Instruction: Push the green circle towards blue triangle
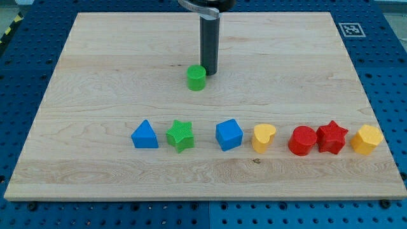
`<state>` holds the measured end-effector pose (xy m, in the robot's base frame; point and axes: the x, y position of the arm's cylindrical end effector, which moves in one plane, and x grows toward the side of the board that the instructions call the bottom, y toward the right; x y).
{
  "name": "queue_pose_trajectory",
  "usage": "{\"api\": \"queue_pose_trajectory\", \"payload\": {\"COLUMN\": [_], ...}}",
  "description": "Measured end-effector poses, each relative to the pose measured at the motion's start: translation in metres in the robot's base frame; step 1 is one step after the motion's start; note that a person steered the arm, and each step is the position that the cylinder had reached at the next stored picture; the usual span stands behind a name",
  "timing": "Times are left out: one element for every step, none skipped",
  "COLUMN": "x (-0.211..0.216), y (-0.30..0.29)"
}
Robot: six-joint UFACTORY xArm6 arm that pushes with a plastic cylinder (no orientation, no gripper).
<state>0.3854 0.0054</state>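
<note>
The wooden bench (95, 70) fills the view, its bottom edge nearest the camera. Along its lower half runs a row of blocks — blue triangle (145, 135), green star (180, 135), blue cube (229, 134), yellow heart (263, 137), two red blocks (303, 140) (332, 137) and a yellow one (367, 139). Well above them sits the green circle (196, 77) (a short cylinder), with my tip (209, 72) touching its upper-right side. The tool is a plain rod — it has nothing to open or close.

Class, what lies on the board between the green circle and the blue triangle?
Nothing: in the camera view, bare wood separates the green circle from the blue triangle.
</note>
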Motion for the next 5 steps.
{"api": "queue_pose_trajectory", "payload": {"x": [0.020,0.028,0.038,0.039,0.042], "y": [-0.004,-0.025,-0.046,-0.068,-0.085]}}
